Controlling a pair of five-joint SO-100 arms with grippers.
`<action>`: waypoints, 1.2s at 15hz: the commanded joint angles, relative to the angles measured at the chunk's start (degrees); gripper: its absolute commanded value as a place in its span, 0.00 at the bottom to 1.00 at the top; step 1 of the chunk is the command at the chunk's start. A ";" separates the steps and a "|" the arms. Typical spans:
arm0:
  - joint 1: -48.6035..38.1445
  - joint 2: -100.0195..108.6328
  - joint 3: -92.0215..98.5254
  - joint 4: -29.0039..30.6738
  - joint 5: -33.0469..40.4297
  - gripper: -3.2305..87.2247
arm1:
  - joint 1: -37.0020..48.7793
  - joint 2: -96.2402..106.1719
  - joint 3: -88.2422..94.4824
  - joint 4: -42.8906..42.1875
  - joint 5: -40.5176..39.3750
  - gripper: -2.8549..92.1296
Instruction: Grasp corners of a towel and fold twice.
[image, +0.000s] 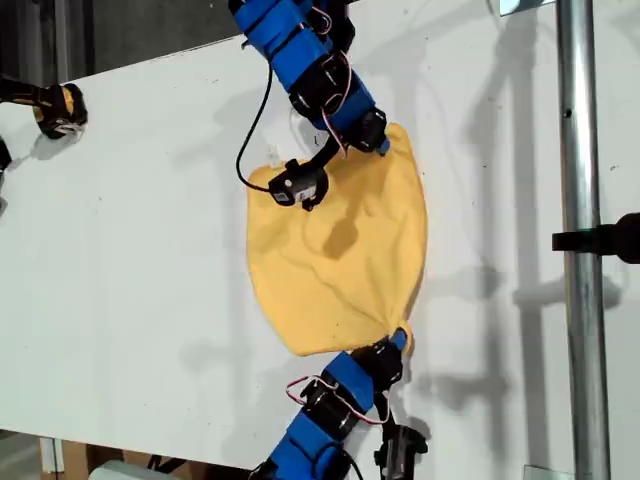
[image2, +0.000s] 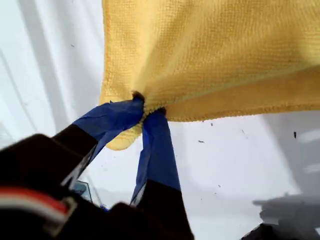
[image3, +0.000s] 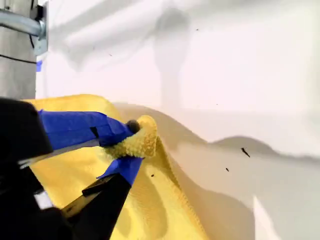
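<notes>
Near the middle of the white counter (image: 130, 250) lies the yellow towel (image: 340, 250), spread open in what looks like a single layer. Its surface is rumpled, and its edge on the exterior view's right is drawn taut between two held corners.

My first gripper (image: 398, 338) comes in from the bottom of the exterior view. Its blue-taped jaws are pressed together on the towel's lower corner on that view's right. The first wrist view shows this plainly: the jaws of my first gripper (image2: 147, 107) meet on a gathered nub of cloth, and the rest of the towel (image2: 210, 50) fans away from the pinch.

My second gripper (image: 380, 143) reaches down from the top of the exterior view. It pinches the upper corner on the same side. In the second wrist view its jaws (image3: 132, 137) are closed on a rolled lip of towel (image3: 145, 210), with bare counter (image3: 225, 75) beyond and a metal pole (image3: 20, 22) far off.

I judge the task to be at its start. Both grasps for the first fold look secure, but no fold is visible yet. Left to do: carry these two corners across to the opposite edge, let go, then take new corners and fold once more.
</notes>
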 joint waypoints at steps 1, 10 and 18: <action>1.85 3.87 0.18 0.35 -0.79 0.02 | -3.34 -0.62 -6.94 0.79 -0.35 0.03; -17.23 32.43 25.49 -0.18 1.23 0.02 | 24.35 1.76 -8.61 9.76 -16.35 0.03; -50.10 63.37 49.31 2.64 10.28 0.02 | 61.52 1.23 -10.37 2.90 -38.41 0.03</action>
